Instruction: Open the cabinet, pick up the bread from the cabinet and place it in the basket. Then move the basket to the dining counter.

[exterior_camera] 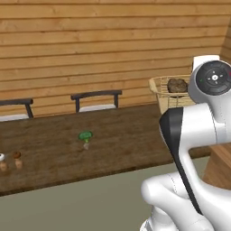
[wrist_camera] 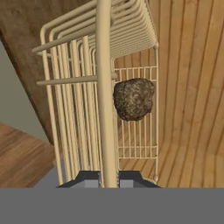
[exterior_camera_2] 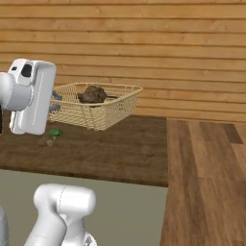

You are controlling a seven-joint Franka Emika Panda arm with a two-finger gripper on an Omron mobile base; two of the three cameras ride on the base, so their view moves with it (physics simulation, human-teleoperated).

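The light tan woven wicker basket (exterior_camera_2: 98,111) hung tilted above the long dark brown wood-grain dining counter (exterior_camera_2: 110,149), its lower edge close to the top near the counter's end. A lumpy dark brown loaf of bread (exterior_camera_2: 93,94) lay inside it. In the hand view the two-finger gripper (wrist_camera: 108,177) was clamped on the basket's rim bar, one dark tip on either side. A small green-topped item (exterior_camera: 85,136) stood on the counter, and two dark-backed chairs (exterior_camera: 96,100) stood behind it.

Dining counter (exterior_camera_2: 120,149) bears small green item (exterior_camera: 85,135)
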